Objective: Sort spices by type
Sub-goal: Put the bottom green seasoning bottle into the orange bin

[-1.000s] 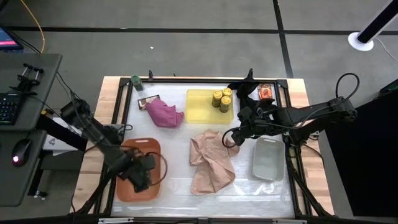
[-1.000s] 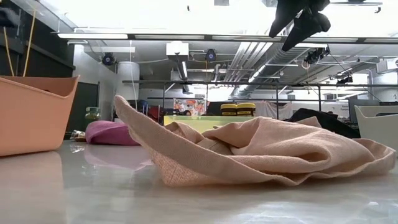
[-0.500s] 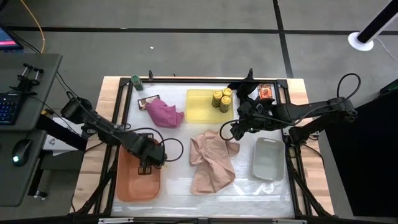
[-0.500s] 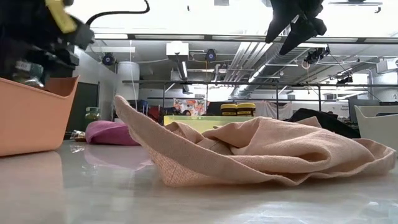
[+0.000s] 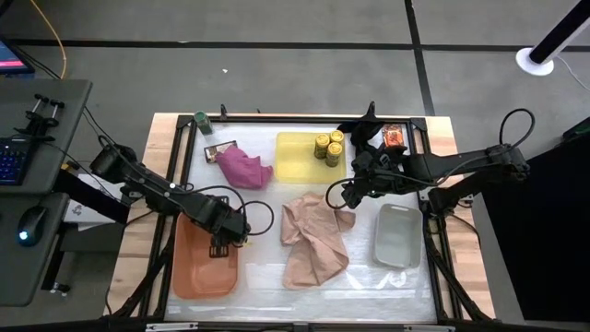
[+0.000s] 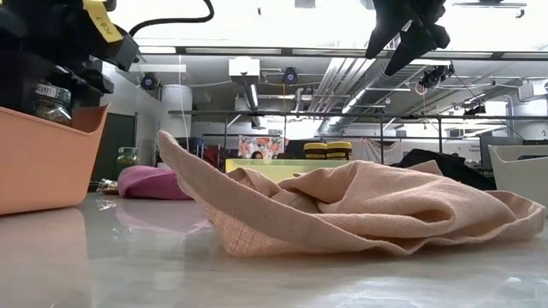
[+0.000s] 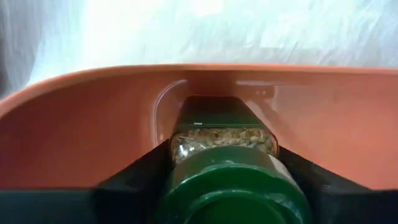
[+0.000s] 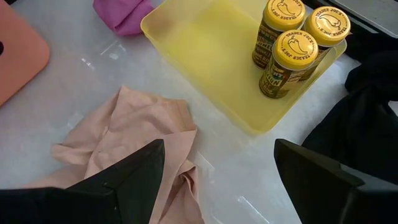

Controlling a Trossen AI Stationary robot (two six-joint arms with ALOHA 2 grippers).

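Observation:
My left gripper (image 5: 221, 242) is over the far end of the orange tray (image 5: 195, 277), shut on a green-lidded spice jar (image 7: 224, 144), which also shows above the tray wall in the low view (image 6: 51, 103). My right gripper (image 5: 348, 195) hangs open above the table between the tan cloth (image 5: 313, 240) and the yellow tray (image 5: 297, 159); its fingers stand wide apart (image 8: 214, 180). Three yellow-lidded jars (image 5: 327, 148) stand in the yellow tray's right end. Another green-lidded jar (image 5: 200, 119) stands at the far left corner. A brown packet (image 5: 221, 150) lies beside the pink cloth, and an orange-red packet (image 5: 394, 136) lies just right of the black cloth. My left gripper pinches the jar's glass body (image 7: 186, 146) just below the green lid (image 7: 233, 196), one finger (image 7: 134, 180) on each side. The fingers come from above, straight down along the jar. The jar stands upright inside the orange tray; the tray wall hides its bottom.
The pink cloth (image 5: 244, 168) lies left of the yellow tray, and the black cloth (image 5: 369, 138) lies at the far right. A grey tray (image 5: 398, 235) sits right of the tan cloth. Bare table shows along the near edge (image 5: 304, 295).
My left gripper has moved from the orange tray's near end toward its far end and the table's right, carrying the green-lidded jar; it has come into the low view with the jar showing above the tray wall.

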